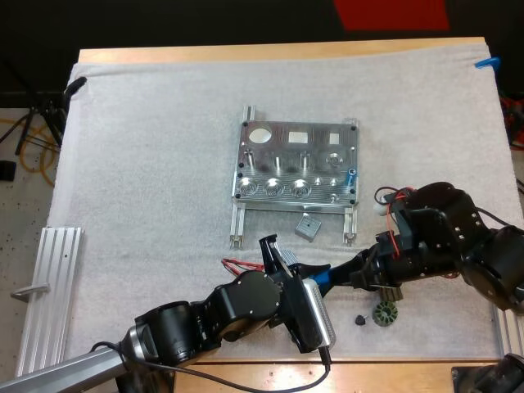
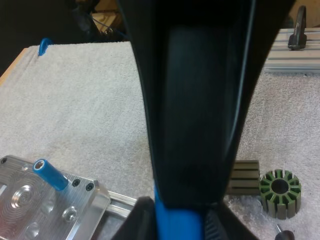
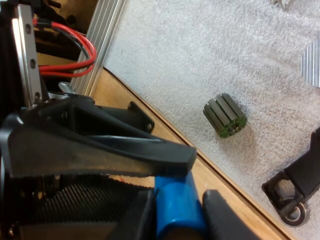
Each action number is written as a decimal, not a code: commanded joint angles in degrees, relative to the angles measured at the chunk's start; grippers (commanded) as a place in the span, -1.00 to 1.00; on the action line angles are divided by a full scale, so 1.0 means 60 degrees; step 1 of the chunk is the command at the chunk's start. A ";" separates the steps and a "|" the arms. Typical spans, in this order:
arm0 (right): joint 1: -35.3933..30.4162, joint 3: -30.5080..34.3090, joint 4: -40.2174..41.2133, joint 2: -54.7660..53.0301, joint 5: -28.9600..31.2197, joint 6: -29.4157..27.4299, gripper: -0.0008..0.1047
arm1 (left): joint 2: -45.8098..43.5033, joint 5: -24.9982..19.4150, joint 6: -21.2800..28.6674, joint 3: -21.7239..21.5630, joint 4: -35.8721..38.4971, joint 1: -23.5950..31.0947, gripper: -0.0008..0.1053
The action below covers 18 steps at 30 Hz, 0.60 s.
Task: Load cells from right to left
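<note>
Stretching over the wooden tabletop (image 1: pixel 270 51), a white mat (image 1: pixel 147 164) is carrying a metal fixture (image 1: pixel 296 164) at its middle. Nearer the arms' side of the mat, the left pincer (image 2: pixel 176 225) and the right pincer (image 3: pixel 179 220) are meeting tip to tip. Both are pinching one blue cylinder (image 1: pixel 322 278), which is sitting squeezed between their fingers. A second blue cylinder (image 1: pixel 350 175) is standing at the fixture's right end. A ribbed green ring (image 1: pixel 384 313) is lying just beside the right pincer, and a small grey block (image 1: pixel 307 227) is sitting just in front of the fixture.
</note>
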 commanded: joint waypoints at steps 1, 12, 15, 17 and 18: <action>0.0013 -0.0023 -0.0220 -0.0013 -0.0063 -0.0108 -0.89 | -0.0051 0.0042 -0.0078 -0.0084 -0.0151 0.0026 -0.98; 0.0013 -0.0023 -0.0185 -0.0013 -0.0015 -0.0399 -0.99 | -0.0051 -0.0009 -0.0078 -0.0084 -0.0151 0.0026 -0.87; 0.0013 -0.0023 -0.0185 -0.0013 -0.0015 -0.0397 -0.99 | -0.0051 -0.0009 -0.0078 -0.0084 -0.0151 0.0026 -0.55; 0.0013 -0.0023 -0.0185 -0.0013 0.0026 -0.0397 -0.99 | -0.0051 -0.0009 -0.0078 -0.0084 -0.0151 0.0026 -0.31; 0.0013 -0.0023 -0.0185 -0.0013 0.0043 -0.0397 -0.99 | -0.0051 -0.0009 -0.0078 -0.0084 -0.0151 0.0026 -0.14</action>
